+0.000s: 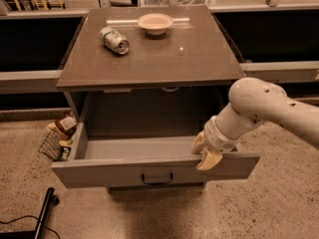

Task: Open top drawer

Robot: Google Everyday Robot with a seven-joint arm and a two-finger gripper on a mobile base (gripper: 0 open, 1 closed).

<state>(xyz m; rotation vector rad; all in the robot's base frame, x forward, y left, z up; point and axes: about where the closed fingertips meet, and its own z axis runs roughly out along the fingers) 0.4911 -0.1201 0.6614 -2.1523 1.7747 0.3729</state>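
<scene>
Clutter sits at the lower left: a wire basket (56, 142) of packets lies just beside the left corner of the top drawer (124, 169). The drawer spans the lower centre, drawn far out from under the cabinet top (149, 59). A pull carried too far could, I judge, bring it off its runners or tip the cabinet, shaking the can (114, 39) and bowl (155, 23) above. A skewed pull from the right end could jam it or swing its left corner into the basket. Right of centre, the gripper (204, 152) straddles the drawer front's top edge, one finger inside and one on the outer face, now opening around it. The white arm (264, 108) reaches in from the right edge, bent downward at the wrist.
</scene>
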